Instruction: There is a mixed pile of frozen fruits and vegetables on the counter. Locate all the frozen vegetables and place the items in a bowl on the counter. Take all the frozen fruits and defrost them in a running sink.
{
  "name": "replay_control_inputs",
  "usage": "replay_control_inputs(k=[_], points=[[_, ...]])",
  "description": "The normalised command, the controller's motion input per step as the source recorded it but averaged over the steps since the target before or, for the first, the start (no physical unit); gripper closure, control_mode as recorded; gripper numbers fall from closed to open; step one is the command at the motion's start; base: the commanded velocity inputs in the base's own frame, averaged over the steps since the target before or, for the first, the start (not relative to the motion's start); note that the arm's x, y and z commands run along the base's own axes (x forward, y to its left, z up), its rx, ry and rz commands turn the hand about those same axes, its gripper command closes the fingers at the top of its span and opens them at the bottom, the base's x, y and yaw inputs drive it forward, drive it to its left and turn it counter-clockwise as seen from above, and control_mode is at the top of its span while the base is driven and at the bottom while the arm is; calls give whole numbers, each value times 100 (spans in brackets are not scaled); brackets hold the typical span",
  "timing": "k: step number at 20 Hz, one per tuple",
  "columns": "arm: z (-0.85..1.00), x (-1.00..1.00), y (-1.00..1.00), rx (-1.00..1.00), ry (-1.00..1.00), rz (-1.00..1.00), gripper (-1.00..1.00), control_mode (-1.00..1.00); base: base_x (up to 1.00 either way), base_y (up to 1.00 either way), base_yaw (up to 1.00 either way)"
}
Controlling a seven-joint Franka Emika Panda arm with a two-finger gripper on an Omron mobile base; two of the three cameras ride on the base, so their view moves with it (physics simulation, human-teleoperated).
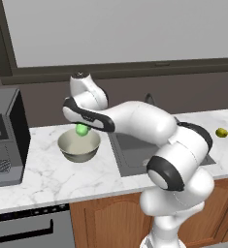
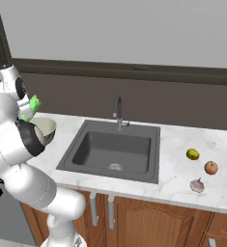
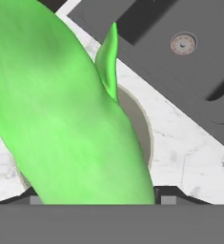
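A bright green lumpy vegetable [image 1: 81,129] was held by the gripper [image 1: 82,127] directly above the pale beige-grey bowl [image 1: 79,147], which stood on the white marble-patterned counter [image 1: 52,177] just left of the sink [image 2: 116,150]. The jaws were seen pinching the vegetable, which hung clear of the bowl's rim rather than resting inside it. In the right base view the same green item [image 2: 33,104] was shown jutting out beside the white arm, above the bowl [image 2: 45,127] partly hidden behind the arm's dark elbow joint. In the hand view the vegetable [image 3: 70,119] was pictured very close, with the bowl's rim [image 3: 144,128] curving behind it and the sink's round drain [image 3: 183,43] visible beyond.

The dark grey basin was found dry-looking, with the curved metal faucet [image 2: 118,112] standing at its back edge; no water was running. On the counter to the right of the sink, three small items were left well apart from the bowl: a round yellow-green fruit [image 2: 192,154], a round red fruit [image 2: 211,167] just beside it, and a pale pinkish-white vegetable [image 2: 197,185] nearest the counter's front edge. A dark appliance [image 1: 4,135] was seen at the counter's far left.
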Motion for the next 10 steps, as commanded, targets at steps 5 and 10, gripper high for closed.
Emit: replay_control_inputs(k=[5,10], points=[[-16,-8,0,2,2,0,100,-100,0,0,0],[-13,0,-1,0,-1,0,100,-100,0,0,0]])
